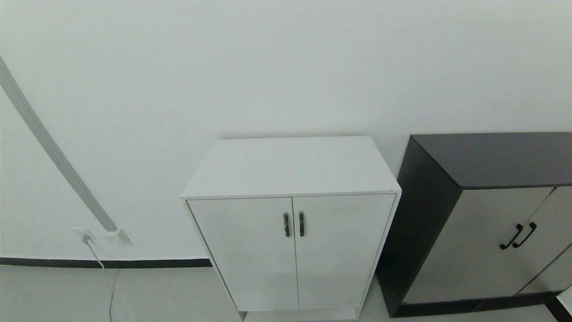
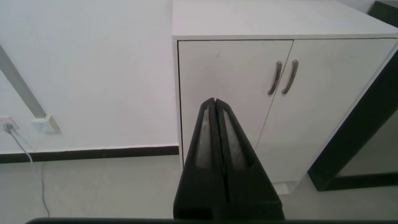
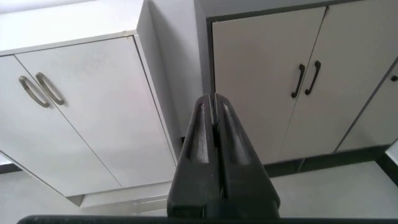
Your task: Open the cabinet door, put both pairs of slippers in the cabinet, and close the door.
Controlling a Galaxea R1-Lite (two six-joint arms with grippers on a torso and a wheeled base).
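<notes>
Cabinet point(image 1: 290, 167) closed; left gripper point(image 2: 214, 101), right gripper point(image 3: 215, 98) pinched

Wall point(image 1: 286, 67): plain white, evenly lit, behind the white cabinet point(image 1: 290, 167). Floor point(image 1: 53, 295): pale grey, smooth. Black skirting point(image 1: 103, 263) runs along the foot of the wall left of the white cabinet and stops at its side. Grey trunking point(image 1: 49, 143) slants down the wall left of the white cabinet and ends at a small white box point(image 1: 119, 237). Socket point(image 1: 83, 235) sits just beside that box, on its far side from the white cabinet. A light cable point(image 1: 105, 277) hangs from the socket to the floor. Black cabinet point(image 1: 429, 214) stands just right of the white cabinet with a narrow gap between them. It has grey doors point(image 1: 482, 241), shut, with paired black handles point(image 1: 518, 236).
</notes>
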